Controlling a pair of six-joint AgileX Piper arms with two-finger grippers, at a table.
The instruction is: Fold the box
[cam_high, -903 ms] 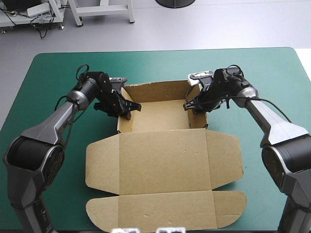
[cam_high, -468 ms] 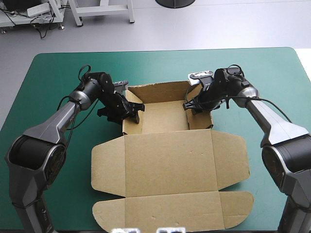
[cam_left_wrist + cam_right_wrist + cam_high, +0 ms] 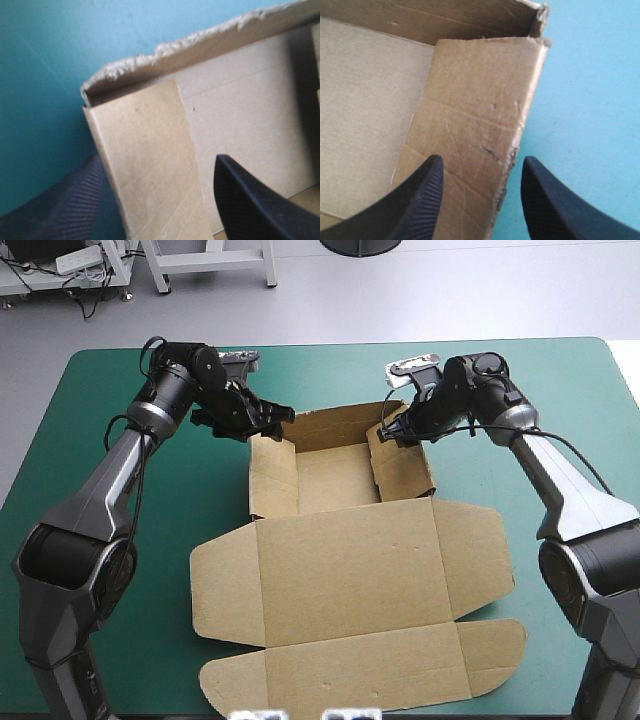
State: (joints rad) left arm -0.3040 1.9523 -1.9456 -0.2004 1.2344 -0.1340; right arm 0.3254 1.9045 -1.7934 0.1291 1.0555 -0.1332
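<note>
Two grippers at far corners of box (image 3: 350,570). Box sits mid-table on teal-green cover (image 3: 560,380) — tray part on far side with walls raised, lid panel (image 3: 350,640) and flaps lying flat toward near edge.

Left gripper (image 3: 278,420) at tray's far left corner: fingers wide apart, left wall (image 3: 150,175) standing between them, not clamped.

Right gripper (image 3: 388,434) at far right corner: fingers spread astride right wall (image 3: 480,110) — one inside tray, one outside over cover.

Far wall (image 3: 200,45) has ragged, torn top edge.
</note>
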